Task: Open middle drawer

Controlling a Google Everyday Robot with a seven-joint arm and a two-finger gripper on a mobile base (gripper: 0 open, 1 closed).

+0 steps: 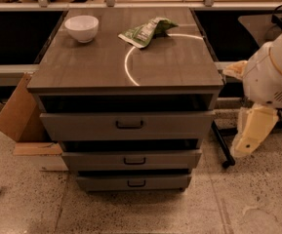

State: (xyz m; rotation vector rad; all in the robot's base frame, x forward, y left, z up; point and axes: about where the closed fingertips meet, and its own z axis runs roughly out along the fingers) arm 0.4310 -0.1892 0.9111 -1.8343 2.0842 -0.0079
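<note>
The grey cabinet faces me with three drawers. The middle drawer is the second one down, with a wide flat front and a small dark centre handle; its front sits roughly in line with the other two. The taller top drawer is above it and the slim bottom drawer is below. My gripper hangs on the cream arm to the right of the cabinet, level with the top and middle drawers. It is well apart from the handle and touches nothing.
A white bowl and a green snack bag lie on the cabinet top. A cardboard box leans at the cabinet's left side. A black chair leg with a caster stands on the speckled floor between cabinet and arm.
</note>
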